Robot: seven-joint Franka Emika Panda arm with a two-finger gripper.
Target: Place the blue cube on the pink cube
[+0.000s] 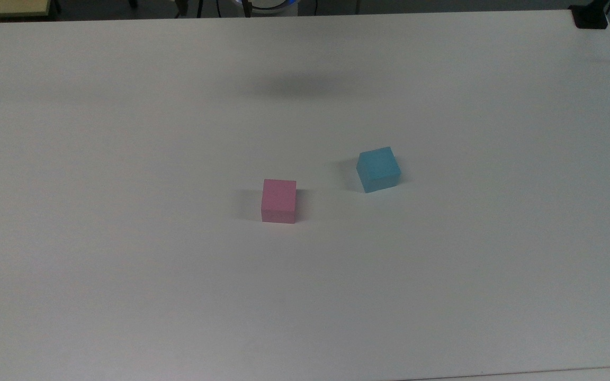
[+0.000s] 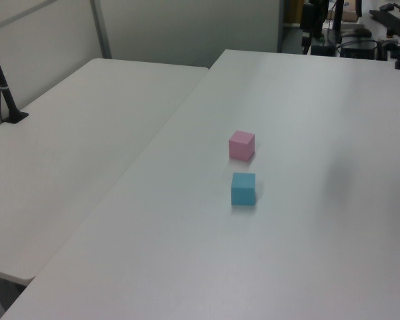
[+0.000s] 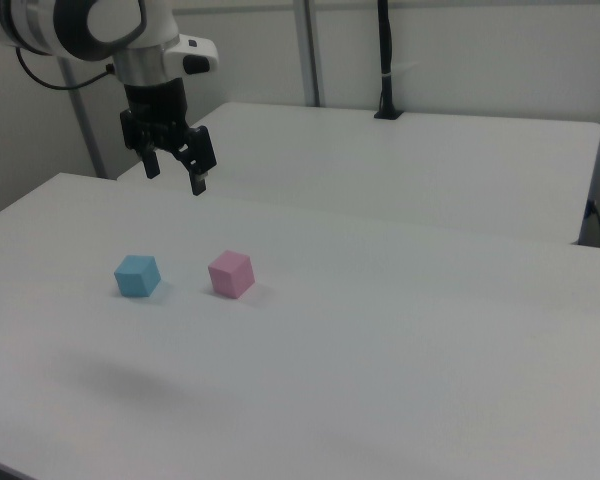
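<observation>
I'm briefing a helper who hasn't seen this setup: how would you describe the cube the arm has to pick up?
Look at the big white table: two small cubes sit apart near its middle. In the top view, the blue cube is the right-hand one, turned slightly askew. Its light-blue colour sets it apart from the pink cube.

Arm (image 3: 90, 25): white glossy rounded casing, bulbous joint segments. One dark grey ring-shaped band at a joint near the upper end. A thin black cable loops off the casing on the right view's left. A flat white flange with a small dark mark juts sideways above the wrist.

Gripper (image 3: 174, 172): black, blocky body mounted under the white wrist, narrower than the casing above it. Two short black fingers (image 3: 197, 180), set apart with a gap between them, each tapering to a small tip.
</observation>
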